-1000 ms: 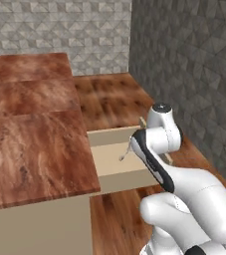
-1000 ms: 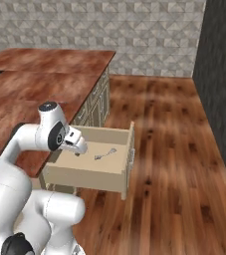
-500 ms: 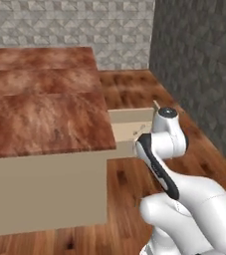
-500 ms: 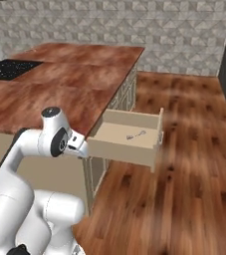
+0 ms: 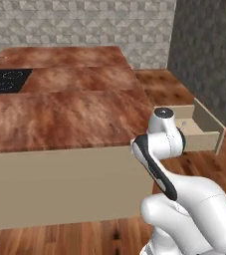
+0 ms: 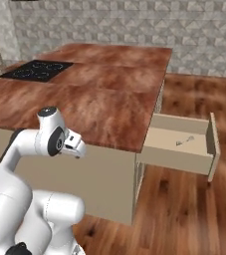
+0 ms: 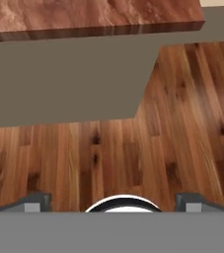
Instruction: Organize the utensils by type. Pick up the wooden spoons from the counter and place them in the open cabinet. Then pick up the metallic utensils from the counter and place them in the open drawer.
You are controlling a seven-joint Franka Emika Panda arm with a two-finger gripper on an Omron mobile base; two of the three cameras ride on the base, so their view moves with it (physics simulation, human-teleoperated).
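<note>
One small silver-grey metal utensil [image 6: 185, 142] lies flat on the floor of the wide, shallow, pale beige open drawer [image 6: 180, 158]; its form, spoon or fork, is too small to tell. In the left base view the same drawer [image 5: 208, 130] projects from the right end of the island, and a faint silver piece [image 5: 182, 124] shows on its bottom just beside the arm's upper joint. The drawer hangs pulled well out from the cream base, below the edge of the large, glossy, reddish-brown wood-grain counter [image 6: 99, 94]. A flat black stovetop [image 6: 36, 70] is set into the far left part of that counter, well apart from the drawer.

The white arm with dark joints [image 5: 160, 149] stands folded in front of the island's plain front panel, near the drawer corner. The two-finger gripper [image 7: 115, 202] points down at the brown plank floor [image 7: 172, 148], its dark fingertips [image 7: 34, 201] set far apart at the two lower corners of the hand view; the jaws are spread wide with nothing between them. The counter edge [image 7: 93, 20] and its shaded underside run across the top of that view. A grey patterned stone wall [image 6: 134, 25] closes the room behind the island.
</note>
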